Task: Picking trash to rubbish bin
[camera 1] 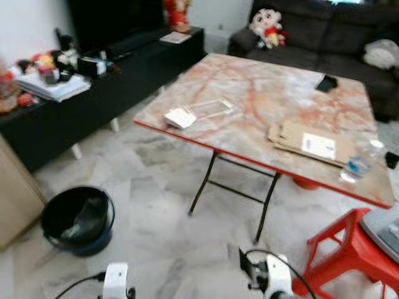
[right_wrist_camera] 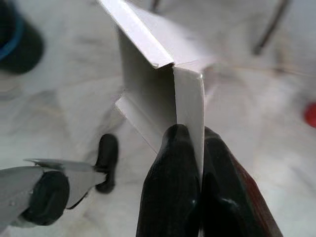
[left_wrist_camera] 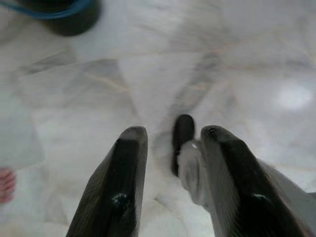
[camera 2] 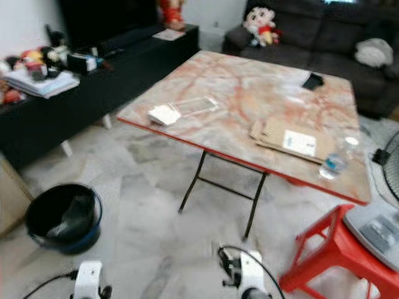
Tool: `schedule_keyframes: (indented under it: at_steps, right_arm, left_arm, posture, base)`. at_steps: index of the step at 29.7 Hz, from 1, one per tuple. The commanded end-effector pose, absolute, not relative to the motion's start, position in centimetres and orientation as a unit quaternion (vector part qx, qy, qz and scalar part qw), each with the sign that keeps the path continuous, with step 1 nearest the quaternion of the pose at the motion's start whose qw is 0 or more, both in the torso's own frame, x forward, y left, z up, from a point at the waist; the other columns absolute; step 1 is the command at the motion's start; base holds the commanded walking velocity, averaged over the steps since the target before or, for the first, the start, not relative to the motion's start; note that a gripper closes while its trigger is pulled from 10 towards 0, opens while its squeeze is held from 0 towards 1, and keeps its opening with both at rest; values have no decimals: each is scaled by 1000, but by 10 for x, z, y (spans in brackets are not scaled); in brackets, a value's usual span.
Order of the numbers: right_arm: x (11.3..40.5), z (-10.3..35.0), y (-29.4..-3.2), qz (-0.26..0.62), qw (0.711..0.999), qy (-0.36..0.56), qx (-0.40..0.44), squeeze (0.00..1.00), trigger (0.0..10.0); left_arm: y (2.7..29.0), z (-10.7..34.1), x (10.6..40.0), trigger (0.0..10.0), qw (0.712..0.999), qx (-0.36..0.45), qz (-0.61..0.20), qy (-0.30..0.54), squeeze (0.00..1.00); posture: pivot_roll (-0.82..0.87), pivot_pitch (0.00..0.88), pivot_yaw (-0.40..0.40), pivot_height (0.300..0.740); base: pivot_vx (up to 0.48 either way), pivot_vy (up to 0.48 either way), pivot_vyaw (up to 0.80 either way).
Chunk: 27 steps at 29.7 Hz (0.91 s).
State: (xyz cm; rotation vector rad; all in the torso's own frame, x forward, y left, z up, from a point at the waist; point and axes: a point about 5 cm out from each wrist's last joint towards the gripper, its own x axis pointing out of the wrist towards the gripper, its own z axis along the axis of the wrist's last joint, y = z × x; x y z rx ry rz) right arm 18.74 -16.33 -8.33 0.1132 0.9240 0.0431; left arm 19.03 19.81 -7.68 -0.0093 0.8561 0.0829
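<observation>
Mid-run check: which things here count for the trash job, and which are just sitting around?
Job:
- white folded card, pinched in the right gripper
- black bin on the floor, left of the table
- flattened cardboard, plastic bottle, clear wrapper on the table: likely trash

Lying about:
- red stool
- doll on the sofa
- left gripper, open, holding nothing

The floor [camera 1: 156, 205] is of pale grey marble tiles with darker veins, and it shines a little. In the middle stands a folding table with a pink and orange marble-pattern top, a red edge and thin black metal legs [camera 1: 262, 106]. At 10 o'clock a long low black cabinet [camera 1: 93, 99] runs along a white wall [camera 1: 31, 25]. At 1 o'clock there is a dark grey sofa [camera 1: 324, 37]. At 5 o'clock, just beside the table, stands a red plastic stool [camera 1: 346, 249]. At 9 o'clock shows the side of a light wooden furniture piece [camera 1: 15, 199].
</observation>
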Motion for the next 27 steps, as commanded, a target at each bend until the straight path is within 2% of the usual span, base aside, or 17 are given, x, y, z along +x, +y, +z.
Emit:
schedule_keyframes:
  at_steps: [1, 27]
  right_arm:
    - [190, -82, -168, 13, 895, 442, 52, 0, 10000]
    - [191, -82, -164, 28, 894, 444, 46, 0, 10000]
  left_arm:
    - [198, -79, 186, 10000, 906, -3, 40, 422, 0]
    - [196, -77, 189, 10000, 912, -28, 48, 406, 0]
  posture:
    - [26, 0, -27, 740]
    - [35, 0, -36, 740]
  base:
    - [0, 0, 800]
    - [0, 0, 800]
